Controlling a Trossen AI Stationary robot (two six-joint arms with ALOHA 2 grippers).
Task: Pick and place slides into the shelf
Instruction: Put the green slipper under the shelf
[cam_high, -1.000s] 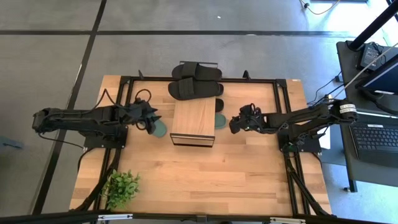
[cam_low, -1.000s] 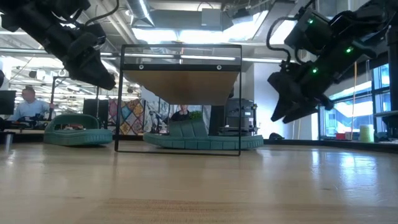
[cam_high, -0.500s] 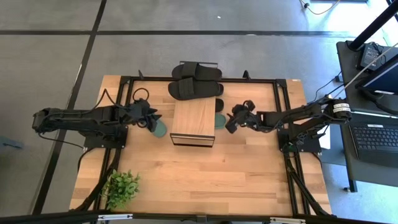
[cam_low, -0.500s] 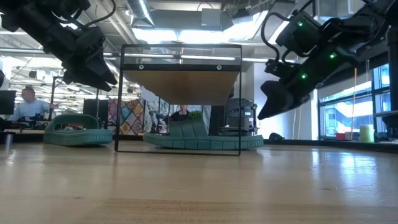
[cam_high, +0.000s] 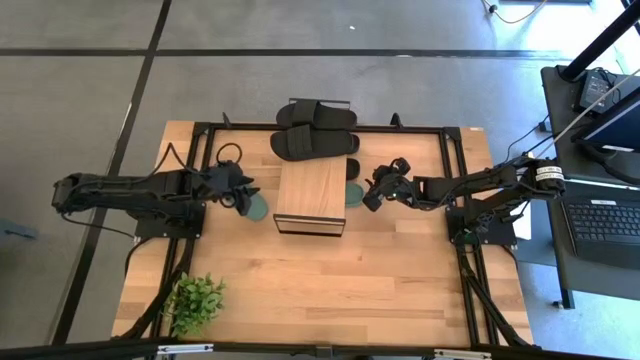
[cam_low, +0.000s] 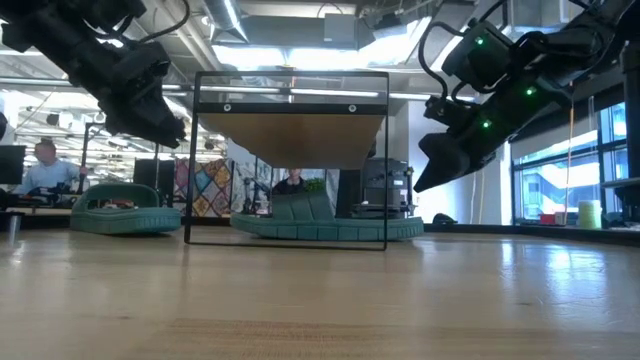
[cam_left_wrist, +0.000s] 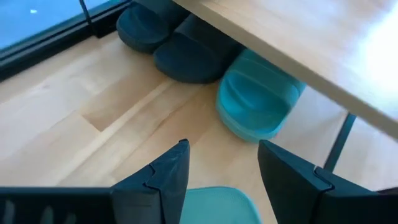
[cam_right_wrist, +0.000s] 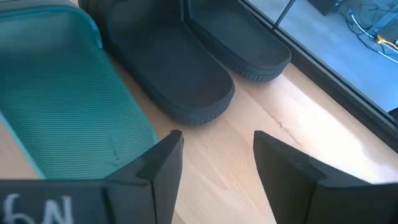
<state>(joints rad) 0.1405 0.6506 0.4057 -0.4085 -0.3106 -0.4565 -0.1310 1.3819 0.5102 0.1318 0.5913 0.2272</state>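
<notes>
Wood and metal: the shelf (cam_high: 312, 195) stands mid-table, a light plank top on a thin black frame, two black slides on its top.
Green slides: one green slide (cam_high: 258, 206) lies on the table just left of the shelf; the other green slide (cam_high: 354, 193) pokes out at the shelf's right edge, lying under the plank in the low view.
Black slides: two black slides (cam_high: 314, 128) lie side by side on the shelf's top; two more are under it.
Left gripper: the left gripper (cam_high: 243, 193) hangs above the left green slide, fingers about half open and holding nothing; its wrist view shows the slide's end between them.
Right gripper: the right gripper (cam_high: 372, 194) hovers beside the shelf's right side, over the right green slide, fingers apart and empty.
Progress: judged late; most slides are already shelved, only the left green one is not.
Risk, frame: both grippers work close to the thin black frame; a low or inward approach could clip it and shove the light shelf.
Risk, grip: soft rubber may flex or slip if pinched at the sole edge, not the strap.
Risk, top: reaching for the black slides on top could knock them off the shelf.
Bystander item: the potted plant (cam_high: 194, 300) sits well clear at the near left corner.
</notes>
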